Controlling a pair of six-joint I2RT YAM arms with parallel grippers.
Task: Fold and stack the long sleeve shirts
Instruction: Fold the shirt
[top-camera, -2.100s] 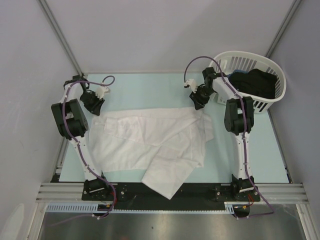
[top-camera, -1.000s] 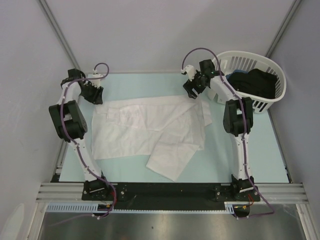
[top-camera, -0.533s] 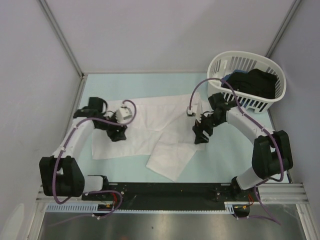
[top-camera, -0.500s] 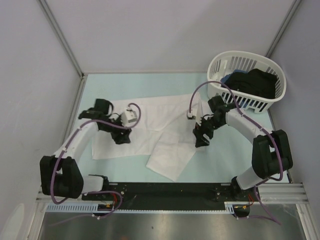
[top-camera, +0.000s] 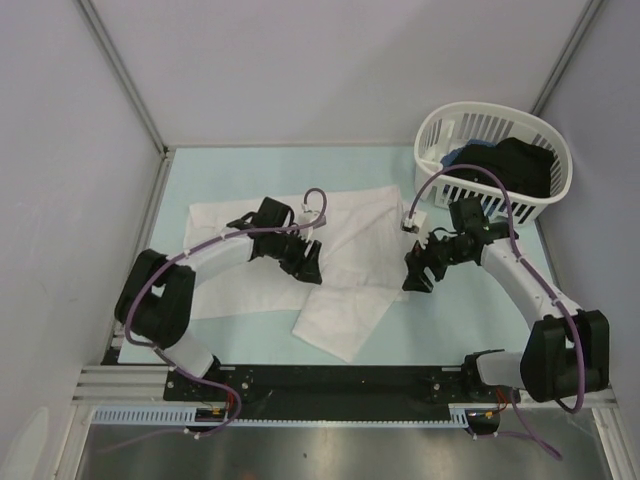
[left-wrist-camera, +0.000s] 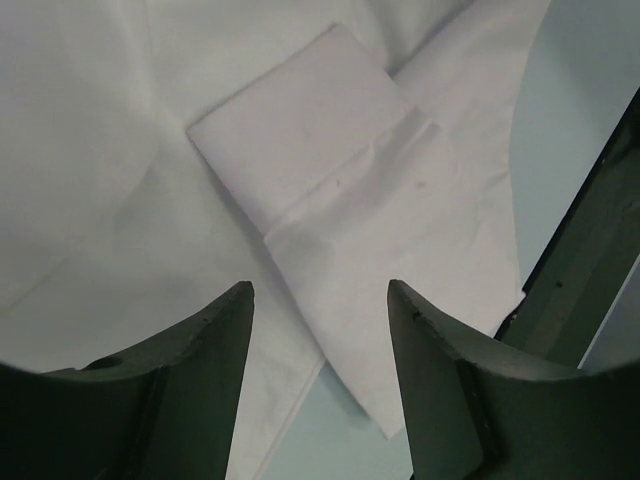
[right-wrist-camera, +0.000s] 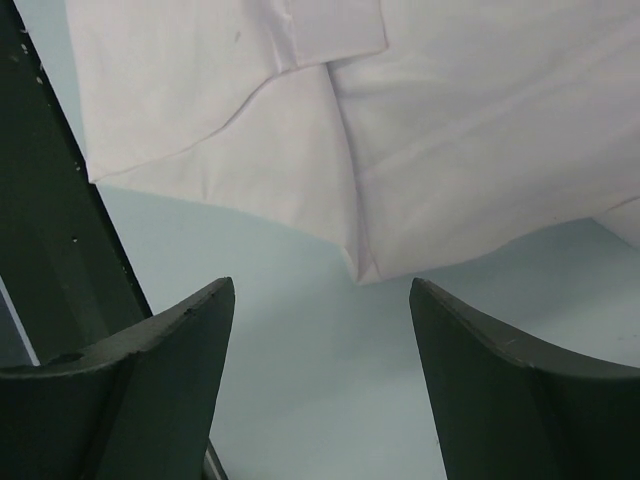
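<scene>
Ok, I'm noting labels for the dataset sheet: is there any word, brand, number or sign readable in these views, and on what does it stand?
None can be read in any view.
The white shirt shows no print or tag.
The white basket shows no lettering.
The dark clothes inside it show none either.

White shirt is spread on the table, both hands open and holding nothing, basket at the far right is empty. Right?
Not quite: the basket is not empty; the top view shows dark clothing piled in it. The rest stands: the white shirt is spread on the table, and the left hand and right hand are open, holding nothing.
</scene>
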